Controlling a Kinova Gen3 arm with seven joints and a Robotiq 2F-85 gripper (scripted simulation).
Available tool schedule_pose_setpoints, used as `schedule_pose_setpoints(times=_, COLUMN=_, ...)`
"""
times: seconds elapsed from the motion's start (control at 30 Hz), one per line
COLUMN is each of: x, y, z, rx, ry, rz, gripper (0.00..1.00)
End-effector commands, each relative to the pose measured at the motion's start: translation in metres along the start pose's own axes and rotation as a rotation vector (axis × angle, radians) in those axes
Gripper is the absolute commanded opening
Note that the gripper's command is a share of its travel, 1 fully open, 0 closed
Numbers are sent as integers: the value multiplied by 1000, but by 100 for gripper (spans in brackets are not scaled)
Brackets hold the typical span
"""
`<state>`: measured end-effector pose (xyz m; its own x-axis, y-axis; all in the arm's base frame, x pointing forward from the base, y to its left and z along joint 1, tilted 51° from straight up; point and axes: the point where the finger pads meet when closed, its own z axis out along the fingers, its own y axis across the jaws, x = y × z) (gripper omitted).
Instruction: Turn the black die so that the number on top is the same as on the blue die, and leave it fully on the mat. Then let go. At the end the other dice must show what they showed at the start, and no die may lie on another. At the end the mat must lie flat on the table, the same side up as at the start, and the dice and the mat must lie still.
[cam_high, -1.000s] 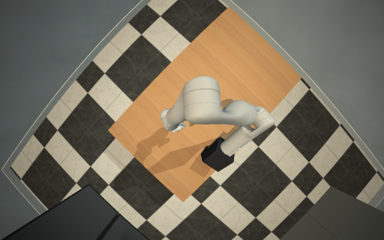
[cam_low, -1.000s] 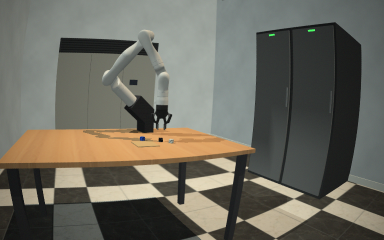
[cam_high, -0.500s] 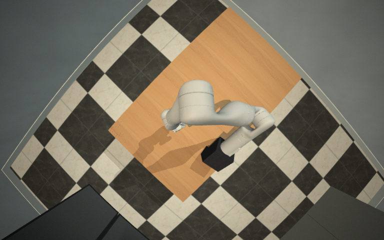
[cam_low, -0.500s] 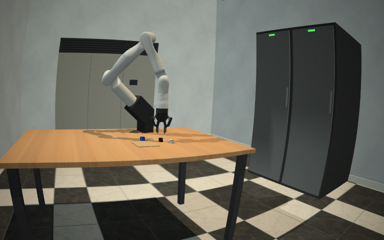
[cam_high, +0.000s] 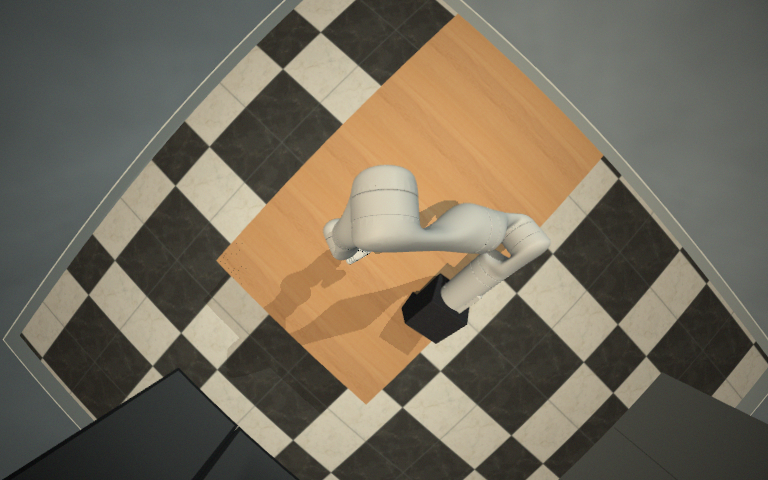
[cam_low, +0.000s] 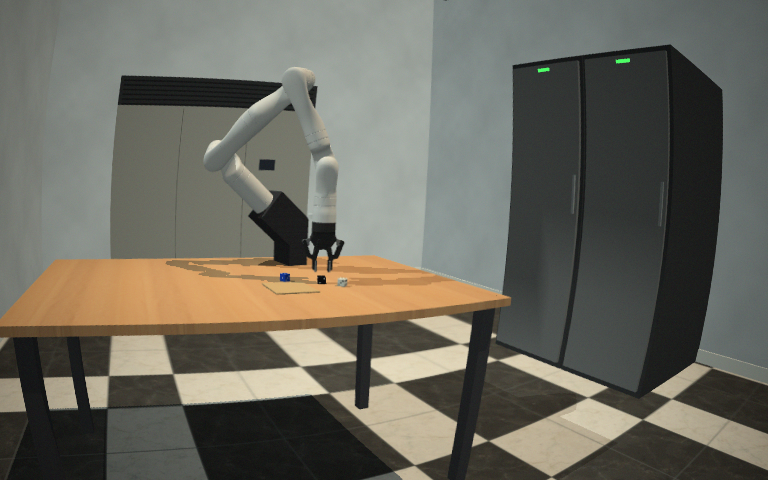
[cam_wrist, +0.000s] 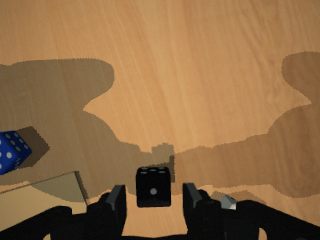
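Black die (cam_wrist: 152, 186) sits on the wooden table (cam_low: 141, 294), off the mat (cam_low: 290, 288), just past its corner, one pip showing on the upward face in the wrist view. Gripper (cam_wrist: 155, 202) hangs right above it, fingers partly apart and holding nothing. Blue die (cam_wrist: 11, 152) left, white die (cam_low: 342, 281) right.
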<state>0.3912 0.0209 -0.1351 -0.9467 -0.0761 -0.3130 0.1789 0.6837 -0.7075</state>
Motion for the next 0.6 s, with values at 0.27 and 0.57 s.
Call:
schedule_pose_setpoints(times=0.27, x=0, y=-1, z=4, rx=3, ry=1, rz=-1, gripper=41)
schedule_pose_setpoints(times=0.57, x=0, y=-1, z=4, rx=3, ry=1, rz=-1, gripper=41)
